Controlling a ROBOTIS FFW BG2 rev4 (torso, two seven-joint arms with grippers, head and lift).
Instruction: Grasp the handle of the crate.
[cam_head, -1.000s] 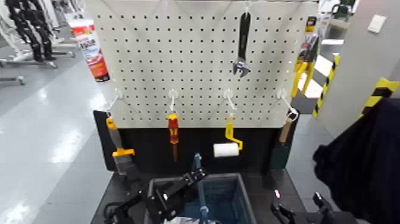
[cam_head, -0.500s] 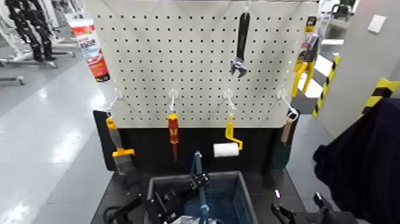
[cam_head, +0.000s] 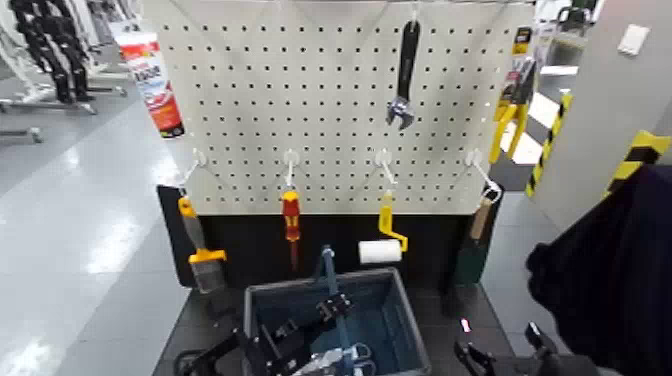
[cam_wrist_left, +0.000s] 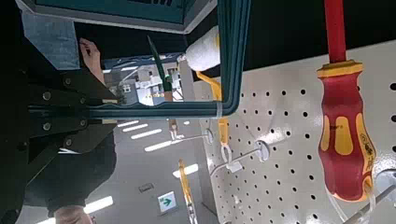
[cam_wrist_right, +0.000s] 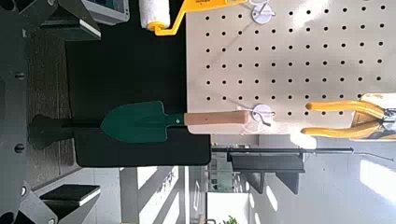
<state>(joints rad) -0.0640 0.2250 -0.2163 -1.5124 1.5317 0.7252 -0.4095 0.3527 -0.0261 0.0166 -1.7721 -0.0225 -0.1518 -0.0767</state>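
The blue-grey crate (cam_head: 300, 290) with grid walls sits low in the middle of the head view, below the pegboard. Its thin handle (cam_head: 327, 265) stands upright across its middle. My left gripper (cam_head: 335, 306) is shut on the handle inside the crate's opening. In the left wrist view the handle (cam_wrist_left: 159, 110) runs out from between my dark fingers (cam_wrist_left: 58, 93), and the crate's wall (cam_wrist_left: 112, 11) hangs at the edge. My right gripper (cam_head: 503, 356) is open and empty, low at the right, apart from the crate.
A white pegboard (cam_head: 330, 100) stands behind the crate with a wrench (cam_head: 405, 75), a red screwdriver (cam_head: 290, 220), a yellow paint roller (cam_head: 385, 240), a green trowel (cam_wrist_right: 140, 121) and yellow pliers (cam_head: 515, 95). A dark sleeve (cam_head: 610, 280) is at the right.
The crate has moved up and farther into the head view with my left gripper on its handle. The right gripper has not moved.
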